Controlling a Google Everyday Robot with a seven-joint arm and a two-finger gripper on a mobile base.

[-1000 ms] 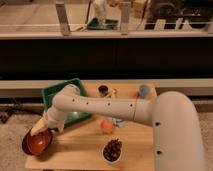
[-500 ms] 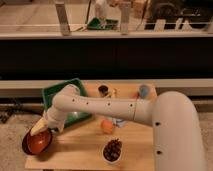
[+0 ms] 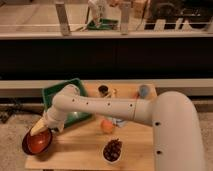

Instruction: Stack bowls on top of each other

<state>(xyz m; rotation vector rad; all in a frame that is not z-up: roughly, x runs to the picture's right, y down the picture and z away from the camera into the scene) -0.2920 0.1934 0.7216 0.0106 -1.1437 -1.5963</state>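
My gripper (image 3: 40,130) hangs over the counter's (image 3: 80,149) front left corner. The orange-red bowl (image 3: 38,144) sits directly beneath it, with a darker rim showing around its edge. I cannot tell whether my gripper is clamped or apart.

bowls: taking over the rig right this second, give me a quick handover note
Claw: low over the table's front left corner, at the back rim of the orange-red bowl.
Bowls: a dark rim shows around the orange-red bowl. It may be the purple bowl underneath, but I cannot tell. No purple bowl shows elsewhere.
Done: possibly stacked, unconfirmed.
Left: check the stack, then lift the claw clear.
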